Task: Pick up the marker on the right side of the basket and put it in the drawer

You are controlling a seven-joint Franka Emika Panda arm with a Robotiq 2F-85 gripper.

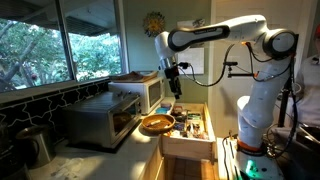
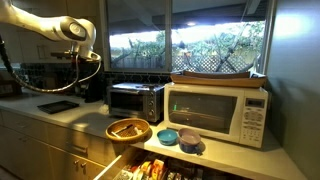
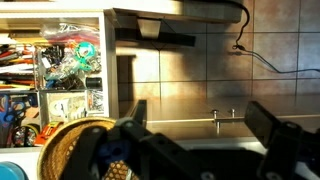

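The orange-brown woven basket [image 1: 157, 124] sits on the counter beside the open wooden drawer [image 1: 191, 133], which is cluttered with small utensils. Both also show in the other exterior view, the basket [image 2: 128, 130] and the drawer [image 2: 150, 169]. In the wrist view the basket [image 3: 70, 152] is at the lower left and the drawer [image 3: 62, 70] at the upper left. My gripper [image 1: 172, 82] hangs well above the basket, open and empty [image 3: 200, 125]. I cannot make out the marker in any view.
A white microwave [image 2: 218, 110] with a board on top and a silver toaster oven [image 2: 135, 100] stand behind the basket. A blue bowl and a purple one sit in front of the microwave. A flat black tray lies on the counter.
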